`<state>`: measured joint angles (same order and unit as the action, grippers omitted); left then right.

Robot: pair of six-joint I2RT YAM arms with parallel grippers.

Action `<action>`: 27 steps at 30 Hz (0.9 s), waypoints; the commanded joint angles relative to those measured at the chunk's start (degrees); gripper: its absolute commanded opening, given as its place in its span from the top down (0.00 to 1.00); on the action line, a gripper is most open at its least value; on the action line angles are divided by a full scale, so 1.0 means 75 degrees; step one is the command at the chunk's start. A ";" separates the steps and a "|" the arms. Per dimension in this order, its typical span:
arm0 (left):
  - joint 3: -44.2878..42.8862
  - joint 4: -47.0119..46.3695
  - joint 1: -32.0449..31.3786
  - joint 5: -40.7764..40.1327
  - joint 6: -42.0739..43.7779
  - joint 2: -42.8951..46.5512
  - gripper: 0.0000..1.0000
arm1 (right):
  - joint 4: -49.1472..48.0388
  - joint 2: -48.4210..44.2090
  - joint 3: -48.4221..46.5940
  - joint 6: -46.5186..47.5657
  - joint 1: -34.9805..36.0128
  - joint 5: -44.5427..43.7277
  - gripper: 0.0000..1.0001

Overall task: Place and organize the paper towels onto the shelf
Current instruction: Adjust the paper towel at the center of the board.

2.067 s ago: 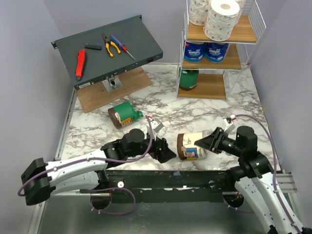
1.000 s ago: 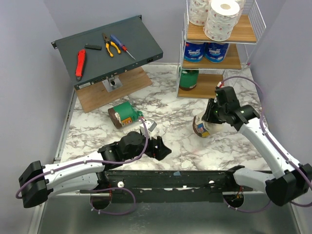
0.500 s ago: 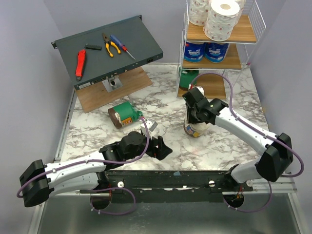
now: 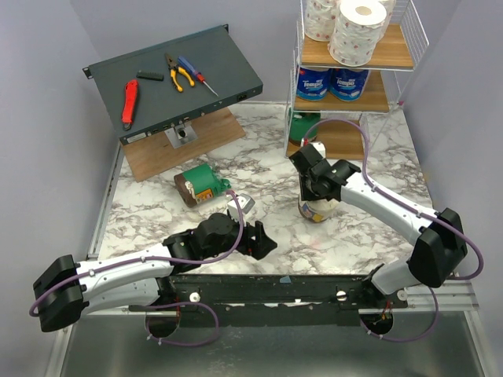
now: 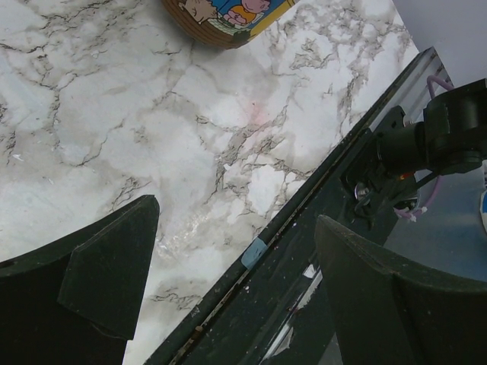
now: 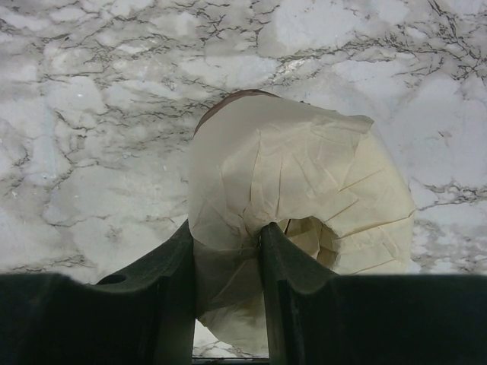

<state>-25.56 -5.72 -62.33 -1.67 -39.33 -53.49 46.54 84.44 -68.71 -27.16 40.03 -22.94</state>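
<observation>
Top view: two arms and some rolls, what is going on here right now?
The right end effector pinches the wrapper on top of the cream-and-brown roll, holding it upright at the marble table, in front of the shelf. The left end effector is open and empty, low near the table's front edge. A green roll lies on the table, not yet shelved.

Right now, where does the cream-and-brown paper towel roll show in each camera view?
Top external: right of centre, the cream-and-brown roll upright under the right end effector.
Left wrist: at the top edge, only part of its printed side.
Right wrist: centre, its cream wrap pinched by the end effector.
Shared landmark: the marble tabletop, around the roll in all three.
</observation>
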 commanded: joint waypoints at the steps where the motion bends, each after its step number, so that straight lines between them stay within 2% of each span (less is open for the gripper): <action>1: 0.0089 -0.0202 -0.0022 0.0090 -0.0053 -0.0022 0.12 | -0.0258 0.0026 0.0166 0.0011 0.0030 -0.0252 0.70; 11: 0.0128 -0.0198 -0.0019 0.0090 -0.0132 -0.0037 0.12 | -0.0364 0.0114 0.0472 -0.0084 0.0028 -0.0123 0.59; 16: 0.0186 -0.0199 -0.0022 0.0088 -0.0146 0.0030 0.12 | -0.0312 0.0037 0.0526 -0.0195 0.0023 -0.0099 0.45; 21: 0.0189 -0.0130 -0.0019 0.0094 -0.0129 0.0157 0.12 | -0.0089 -0.0497 0.0214 -0.0434 0.0030 -0.0128 0.31; 25: 0.0199 -0.0082 -0.0019 0.0079 -0.0123 0.0274 0.12 | 0.0050 -0.1211 0.0054 -0.0819 -0.0042 -0.0537 0.27; 27: 0.0246 -0.0099 -0.0021 0.0068 -0.0143 0.0347 0.12 | -0.0009 -0.1626 0.0150 -0.0989 -0.0371 -0.0510 0.26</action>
<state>-24.62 -6.11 -62.33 -1.67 -40.16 -52.60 46.19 78.43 -65.91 -30.70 39.83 -23.66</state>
